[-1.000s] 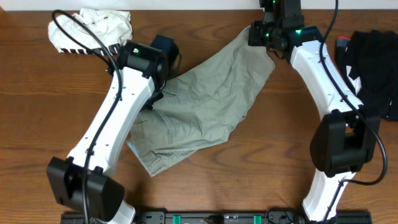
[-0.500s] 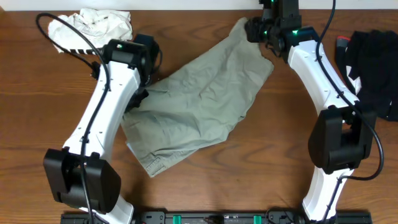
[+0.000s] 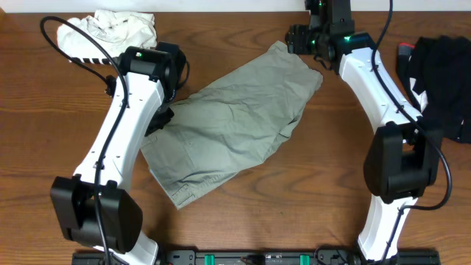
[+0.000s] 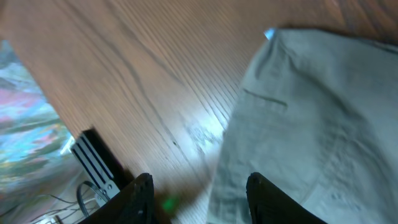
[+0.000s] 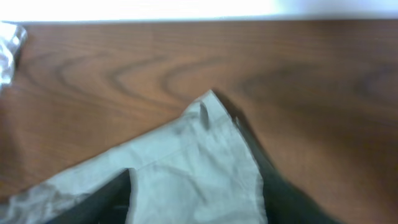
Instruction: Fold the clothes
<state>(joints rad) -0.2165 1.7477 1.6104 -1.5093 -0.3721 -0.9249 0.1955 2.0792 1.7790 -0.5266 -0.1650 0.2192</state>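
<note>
Overhead: shorts [image 3: 232, 125] flat on desk [image 3: 309, 199], long axis diagonal, near-left to far-right; both hands spread, empty.

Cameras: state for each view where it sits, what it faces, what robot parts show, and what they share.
Overhead: above the table, looking down; both arms, khaki shorts, striped white garment, black garment.
Left wrist: on the left arm, facing the shorts' edge; its fingers show, parted.
Right wrist: on the right arm, facing a shorts corner; its fingers show, parted.
Shared: the shorts.
</note>
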